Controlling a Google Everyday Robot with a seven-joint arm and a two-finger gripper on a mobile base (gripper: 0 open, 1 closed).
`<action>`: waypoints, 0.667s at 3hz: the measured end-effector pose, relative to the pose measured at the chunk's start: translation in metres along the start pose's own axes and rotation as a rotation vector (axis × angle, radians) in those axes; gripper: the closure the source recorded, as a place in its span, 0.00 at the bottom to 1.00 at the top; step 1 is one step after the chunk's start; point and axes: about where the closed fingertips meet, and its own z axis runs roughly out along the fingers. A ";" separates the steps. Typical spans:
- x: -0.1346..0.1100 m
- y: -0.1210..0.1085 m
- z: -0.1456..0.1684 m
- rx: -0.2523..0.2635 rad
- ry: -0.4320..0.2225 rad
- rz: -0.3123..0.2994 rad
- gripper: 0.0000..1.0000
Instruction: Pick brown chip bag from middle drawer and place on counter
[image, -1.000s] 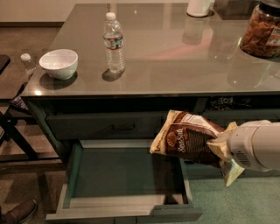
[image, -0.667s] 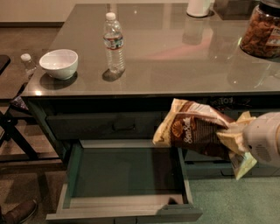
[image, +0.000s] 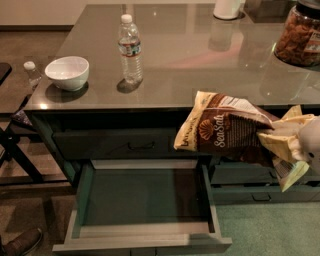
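Right of centre, the gripper (image: 276, 147) is clamped on the right end of the brown chip bag (image: 220, 131), which hangs in the air before the front edge of the counter (image: 200, 60), above the right side of the open middle drawer (image: 145, 235). On the counter stand a water bottle (image: 130, 49) and white bowl (image: 67, 73) at upper left and a snack jar (image: 298, 37) at upper right, all well apart from the bag.
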 end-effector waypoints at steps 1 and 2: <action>-0.006 -0.004 0.015 -0.006 -0.015 0.008 1.00; -0.033 -0.024 0.038 -0.006 -0.051 0.015 1.00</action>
